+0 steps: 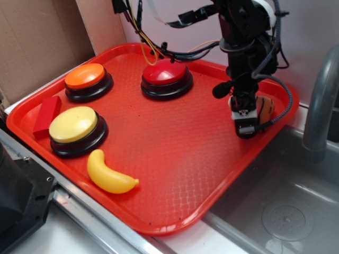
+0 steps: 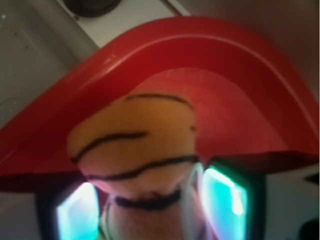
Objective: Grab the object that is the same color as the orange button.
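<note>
wrist view puts the tiger (image 2: 135, 150) right between the jaws, their pads pressed on its lower body, so they look clamped on it; its striped bulk runs forward from them toward the tray (image 2: 210, 45) rim, off the far corner.

Tray (image 1: 175, 159): we see it red, lying beside the sink (image 1: 286, 211).
Red button (image 1: 166, 78): at the tray's back.
Yellow button (image 1: 77, 129): front left, we find the banana (image 1: 108, 174) just beside it.
Block (image 1: 46, 116): red, at the left rim.
Faucet (image 1: 320, 106): grey, far right.
</note>
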`<state>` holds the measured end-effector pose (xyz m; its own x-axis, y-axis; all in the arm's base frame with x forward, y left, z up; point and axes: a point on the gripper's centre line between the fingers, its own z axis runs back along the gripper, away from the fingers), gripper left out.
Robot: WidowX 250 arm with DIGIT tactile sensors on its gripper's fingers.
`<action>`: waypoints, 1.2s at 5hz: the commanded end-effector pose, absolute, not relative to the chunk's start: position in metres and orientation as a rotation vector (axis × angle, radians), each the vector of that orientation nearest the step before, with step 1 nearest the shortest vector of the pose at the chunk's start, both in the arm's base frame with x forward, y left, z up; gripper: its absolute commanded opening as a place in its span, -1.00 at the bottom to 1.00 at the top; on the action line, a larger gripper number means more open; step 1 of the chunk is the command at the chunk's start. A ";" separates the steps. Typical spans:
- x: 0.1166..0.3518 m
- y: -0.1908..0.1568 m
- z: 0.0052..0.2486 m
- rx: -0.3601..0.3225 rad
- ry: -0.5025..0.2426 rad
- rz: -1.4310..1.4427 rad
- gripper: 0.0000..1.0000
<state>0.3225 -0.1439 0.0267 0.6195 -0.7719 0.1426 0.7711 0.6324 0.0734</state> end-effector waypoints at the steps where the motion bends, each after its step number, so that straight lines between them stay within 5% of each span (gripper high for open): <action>1: 0.315 -0.140 0.061 0.023 -0.164 -0.732 -1.00; 3: 0.278 -0.102 0.118 0.053 -0.010 -0.542 -1.00; 5: 0.228 -0.043 0.182 0.080 -0.097 -0.084 -1.00; 6: 0.212 -0.016 0.205 0.031 -0.144 0.061 -1.00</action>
